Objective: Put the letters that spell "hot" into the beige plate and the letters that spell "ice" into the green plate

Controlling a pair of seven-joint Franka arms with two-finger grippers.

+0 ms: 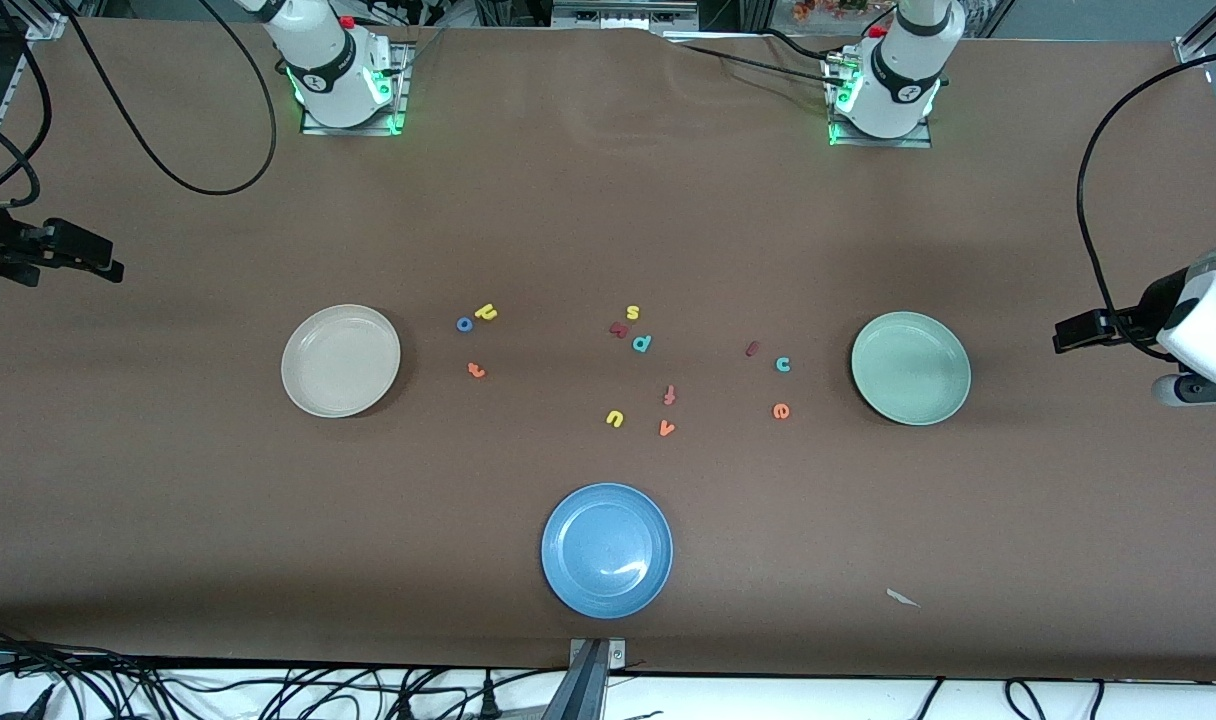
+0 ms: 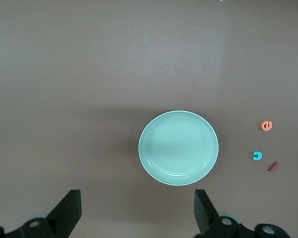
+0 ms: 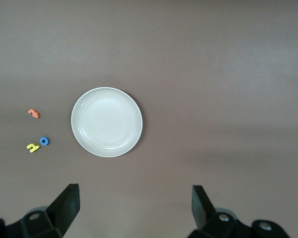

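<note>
The beige plate [image 1: 340, 360] [image 3: 107, 122] lies toward the right arm's end of the table. Beside it lie the yellow h [image 1: 485, 312] [image 3: 33, 147], blue o [image 1: 464, 324] [image 3: 44, 141] and orange t [image 1: 477, 370] [image 3: 34, 113]. The green plate [image 1: 910, 367] [image 2: 179, 148] lies toward the left arm's end, with the dark red i [image 1: 752, 348] [image 2: 273, 166], teal c [image 1: 783, 364] [image 2: 257, 156] and orange e [image 1: 781, 411] [image 2: 266, 125] beside it. Both plates hold nothing. My left gripper [image 1: 1073, 333] [image 2: 137, 210] and right gripper [image 1: 93, 258] [image 3: 135, 208] hang high at the table's ends, open and holding nothing.
A blue plate [image 1: 607, 549] sits nearest the front camera, mid-table. Between the two plates lie a yellow s [image 1: 632, 312], a dark red letter [image 1: 619, 329], a teal p [image 1: 642, 343], an orange f [image 1: 669, 395], a yellow u [image 1: 615, 418] and an orange v [image 1: 666, 428].
</note>
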